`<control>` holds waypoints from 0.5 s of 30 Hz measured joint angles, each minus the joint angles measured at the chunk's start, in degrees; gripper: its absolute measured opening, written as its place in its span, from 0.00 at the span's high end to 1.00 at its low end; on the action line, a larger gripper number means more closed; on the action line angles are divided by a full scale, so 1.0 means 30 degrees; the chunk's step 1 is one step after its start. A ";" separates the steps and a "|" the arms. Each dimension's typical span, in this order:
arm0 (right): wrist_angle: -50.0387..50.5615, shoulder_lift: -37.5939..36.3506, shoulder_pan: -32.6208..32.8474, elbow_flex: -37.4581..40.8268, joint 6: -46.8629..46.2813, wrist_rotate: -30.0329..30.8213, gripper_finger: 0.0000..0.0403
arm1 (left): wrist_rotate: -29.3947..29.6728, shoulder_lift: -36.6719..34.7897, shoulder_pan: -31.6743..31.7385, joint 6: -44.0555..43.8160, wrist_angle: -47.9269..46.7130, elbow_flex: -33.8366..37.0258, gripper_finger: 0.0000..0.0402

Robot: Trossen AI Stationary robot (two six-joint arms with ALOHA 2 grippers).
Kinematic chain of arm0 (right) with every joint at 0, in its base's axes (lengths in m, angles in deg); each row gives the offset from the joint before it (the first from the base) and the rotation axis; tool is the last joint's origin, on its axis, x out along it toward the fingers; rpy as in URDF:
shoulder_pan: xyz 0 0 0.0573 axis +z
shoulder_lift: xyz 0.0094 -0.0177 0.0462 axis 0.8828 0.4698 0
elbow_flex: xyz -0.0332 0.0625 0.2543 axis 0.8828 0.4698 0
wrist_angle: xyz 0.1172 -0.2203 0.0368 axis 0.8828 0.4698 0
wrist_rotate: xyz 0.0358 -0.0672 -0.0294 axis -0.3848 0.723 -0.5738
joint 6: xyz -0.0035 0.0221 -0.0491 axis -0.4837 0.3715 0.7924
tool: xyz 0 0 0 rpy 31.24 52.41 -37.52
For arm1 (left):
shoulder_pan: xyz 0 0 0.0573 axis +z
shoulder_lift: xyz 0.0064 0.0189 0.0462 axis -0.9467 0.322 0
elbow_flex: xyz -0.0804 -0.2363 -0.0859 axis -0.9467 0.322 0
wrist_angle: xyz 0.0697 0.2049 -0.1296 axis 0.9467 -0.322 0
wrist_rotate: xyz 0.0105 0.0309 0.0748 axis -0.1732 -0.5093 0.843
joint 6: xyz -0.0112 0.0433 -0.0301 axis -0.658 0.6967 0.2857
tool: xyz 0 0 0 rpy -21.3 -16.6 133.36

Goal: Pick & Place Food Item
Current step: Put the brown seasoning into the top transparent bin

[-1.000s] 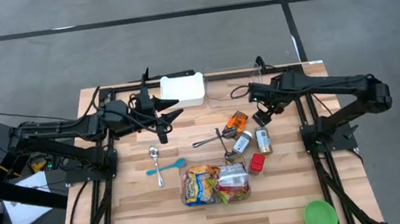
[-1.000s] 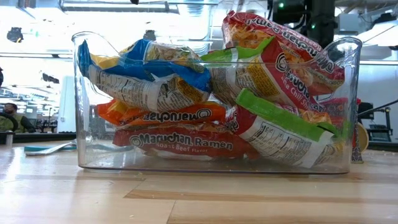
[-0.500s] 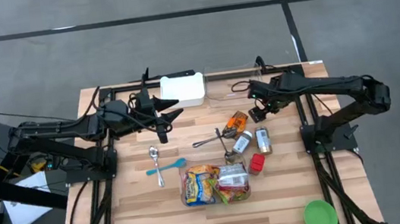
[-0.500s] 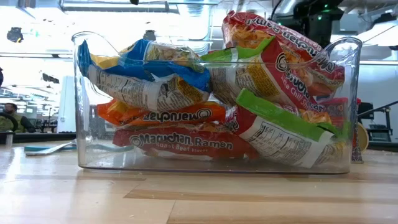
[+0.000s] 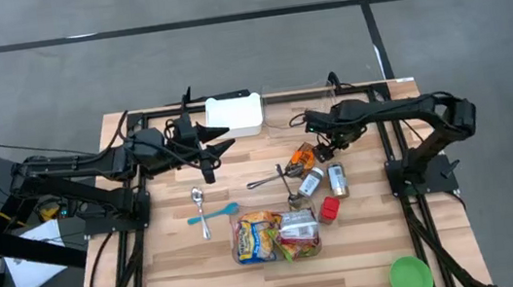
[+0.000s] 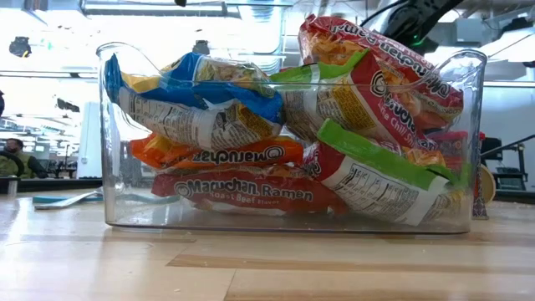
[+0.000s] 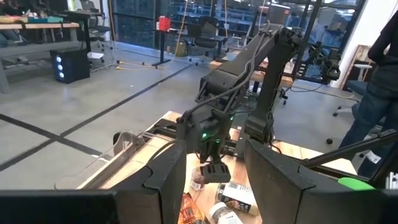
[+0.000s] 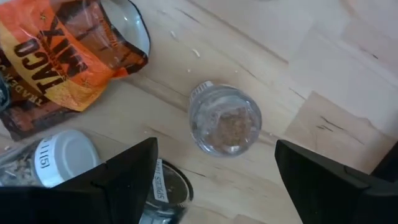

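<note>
A small clear jar (image 8: 225,127) with brown contents stands upright on the wooden table. My right gripper (image 8: 214,155) hangs open above it, pointing down, one finger on either side and clear of it; in the high view the gripper (image 5: 321,147) is at the table's middle right. An orange taco mix packet (image 8: 56,62) lies flat beside the jar, with a white-lidded jar (image 8: 62,155) on its side near it. My left gripper (image 5: 221,149) waits level and open over the table's left half, with nothing between its fingers (image 7: 165,180).
A clear bin (image 5: 278,235) full of ramen packets stands near the front edge and fills the low view (image 6: 288,134). One more jar (image 5: 338,181), a red item (image 5: 330,209), spoons (image 5: 202,209), a white container (image 5: 233,114) and a green bowl (image 5: 410,276) are around.
My right gripper has come down and moved toward the table's left edge, over the jars and the taco packet, staying open. The left arm has kept still.
</note>
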 joint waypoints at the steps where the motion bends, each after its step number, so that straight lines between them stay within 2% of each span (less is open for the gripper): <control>1: -0.0109 -0.0032 -0.0001 0.0000 0.0132 0.0000 0.21 | 0.0000 -0.0001 0.0000 -0.0107 -0.0002 0.0000 0.60; 15: -0.1245 0.0440 -0.0989 -0.0021 0.1382 -0.0918 0.21 | -0.0003 0.0005 -0.0011 -0.0254 -0.0022 0.0000 0.60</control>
